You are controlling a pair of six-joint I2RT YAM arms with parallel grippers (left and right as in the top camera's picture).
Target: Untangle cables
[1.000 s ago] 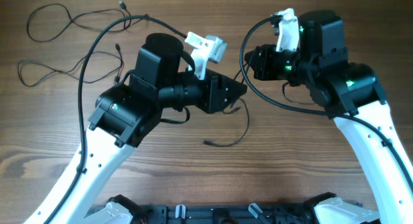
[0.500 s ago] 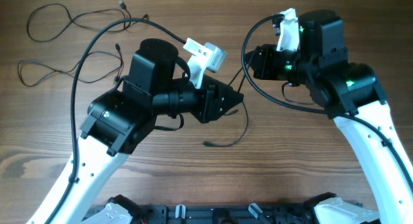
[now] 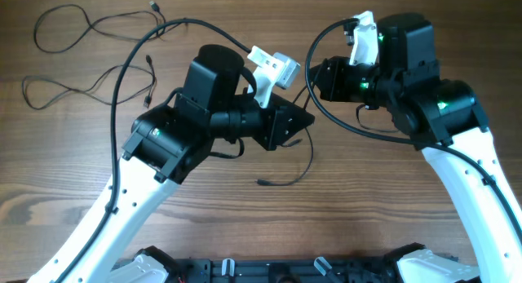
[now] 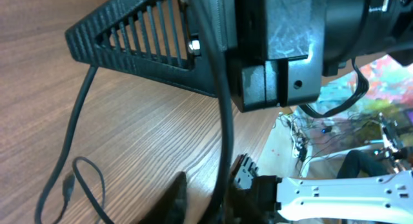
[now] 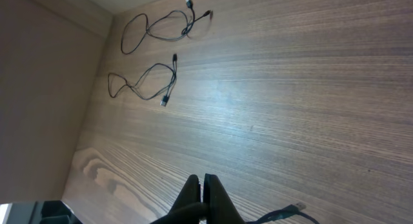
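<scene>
Two thin dark cables lie on the wood; a third hangs at the grippers. One cable curls at the far left, and a second lies just below it. The third cable loops at the centre, its plug showing. My left gripper hovers over this strand. Both fingertips show, and a dark cord runs down between them. My right gripper faces the left one with its fingers pressed together. The third cable drops from under it; I cannot tell whether it is pinched.
The right arm's thick black cable loops close to both grippers. The left arm's own cable arcs over the two far-left cables. The arm bases line the table's near edge.
The left arm swung back to the left, then forward again, ending a little further right and closer to the right gripper. The right arm and the cables have stayed put.
</scene>
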